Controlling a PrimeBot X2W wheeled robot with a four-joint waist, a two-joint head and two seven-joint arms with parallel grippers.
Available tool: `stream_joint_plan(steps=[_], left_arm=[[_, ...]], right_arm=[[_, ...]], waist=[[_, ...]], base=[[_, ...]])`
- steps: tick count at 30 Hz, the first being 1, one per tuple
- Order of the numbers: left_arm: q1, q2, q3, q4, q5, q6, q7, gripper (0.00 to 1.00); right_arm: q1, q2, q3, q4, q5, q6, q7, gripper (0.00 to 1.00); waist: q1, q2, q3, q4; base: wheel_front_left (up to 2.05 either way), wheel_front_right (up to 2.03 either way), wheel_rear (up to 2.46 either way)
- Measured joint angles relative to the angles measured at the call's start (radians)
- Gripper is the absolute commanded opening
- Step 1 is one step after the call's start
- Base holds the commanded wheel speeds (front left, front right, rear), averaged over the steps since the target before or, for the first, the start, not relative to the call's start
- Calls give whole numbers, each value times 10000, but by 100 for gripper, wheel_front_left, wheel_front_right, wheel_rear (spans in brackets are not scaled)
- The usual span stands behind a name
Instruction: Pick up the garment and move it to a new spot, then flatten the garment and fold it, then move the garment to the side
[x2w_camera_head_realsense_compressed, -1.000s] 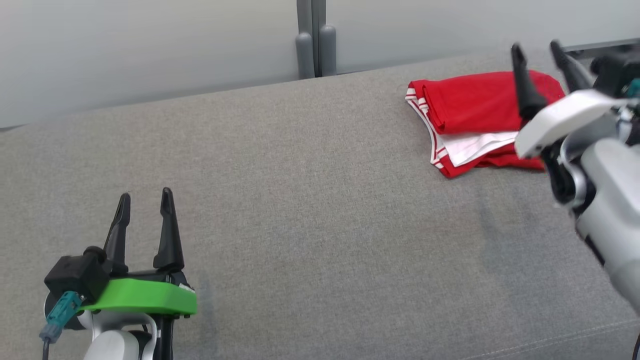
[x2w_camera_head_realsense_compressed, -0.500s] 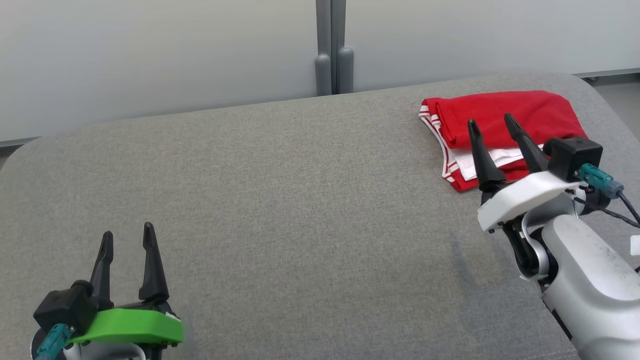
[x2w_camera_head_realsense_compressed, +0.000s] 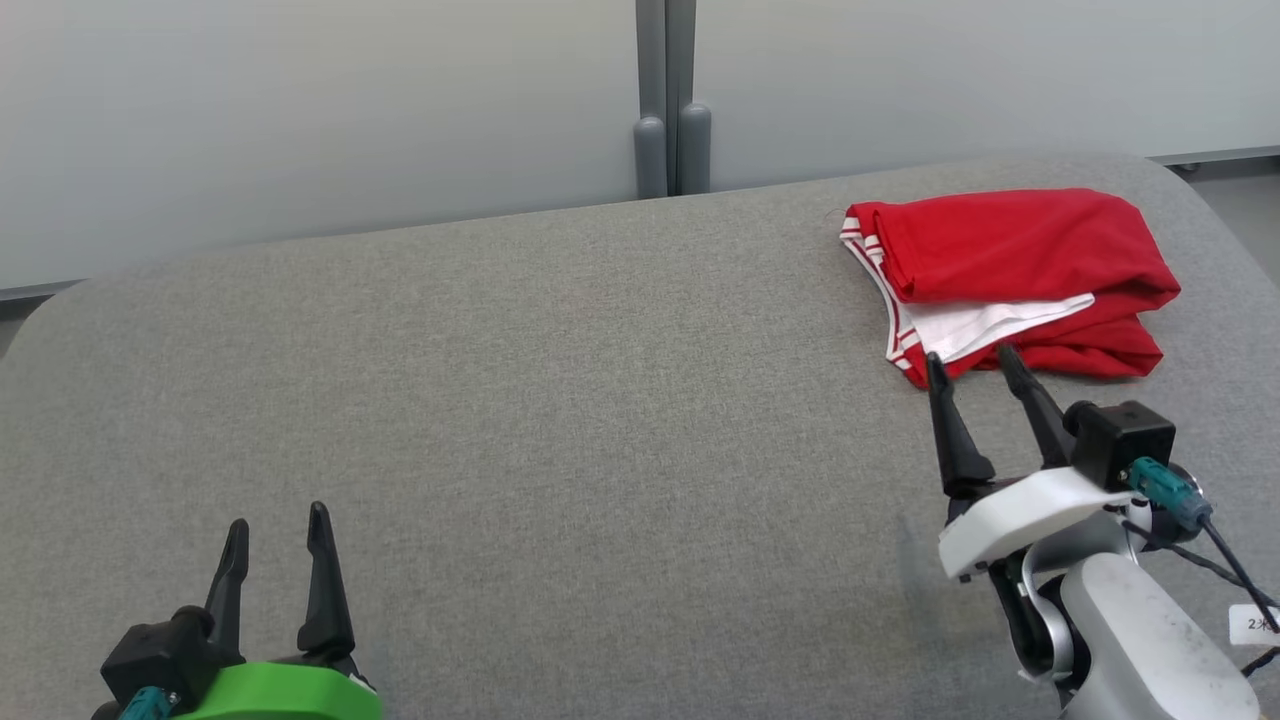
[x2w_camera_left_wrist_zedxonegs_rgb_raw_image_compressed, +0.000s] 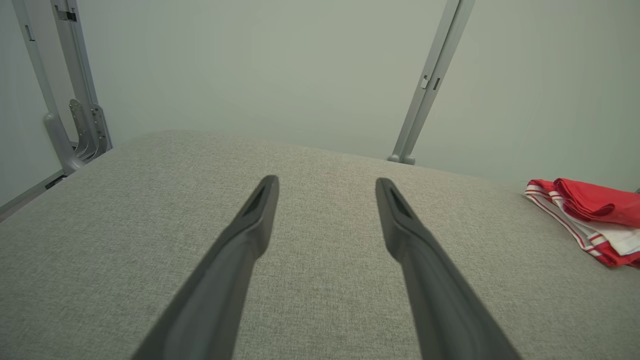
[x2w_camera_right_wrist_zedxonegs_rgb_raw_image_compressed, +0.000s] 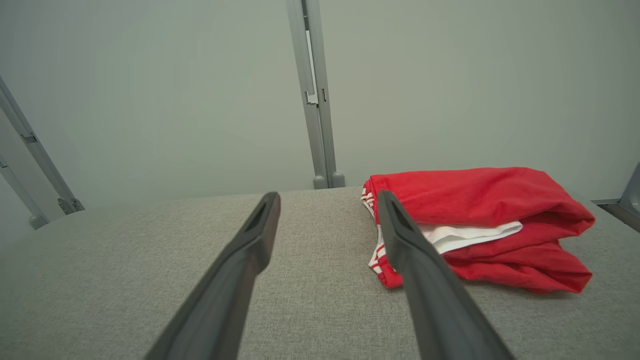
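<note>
The garment (x2w_camera_head_realsense_compressed: 1010, 280) is red with white trim and lies folded at the far right of the grey cushioned surface (x2w_camera_head_realsense_compressed: 560, 400). It also appears as the garment (x2w_camera_right_wrist_zedxonegs_rgb_raw_image_compressed: 480, 225) ahead and to the right in the right wrist view, and as the garment (x2w_camera_left_wrist_zedxonegs_rgb_raw_image_compressed: 595, 217) at the right edge of the left wrist view. My right gripper (x2w_camera_head_realsense_compressed: 968, 362) is open and empty, its tips just short of the garment's near edge. My left gripper (x2w_camera_head_realsense_compressed: 278, 520) stands open and empty at the near left, far from the garment.
A pale wall with a grey vertical post (x2w_camera_head_realsense_compressed: 668, 110) runs behind the surface. The surface's rounded right corner (x2w_camera_head_realsense_compressed: 1200, 190) lies just beyond the garment. Bare grey fabric stretches between the two grippers.
The head camera has shifted. My right gripper has drawn back from over the garment to just in front of its near edge, still open. The garment lies as before.
</note>
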Motion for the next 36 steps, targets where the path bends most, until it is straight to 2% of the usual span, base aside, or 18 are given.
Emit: stream_joint_plan(steps=[20,36], left_arm=[[17,-25,-123,209,267,4,-2,100],[16,-36,-42,291,477,6,-31,100]], right_arm=[[1230,736,-385,-754,-963,0,0,100],[1624,869,-598,-1072,-1323,0,0,100]], waist=[[0,0,-41,42],[0,0,-20,98]], base=[[0,0,0],[0,0,0]])
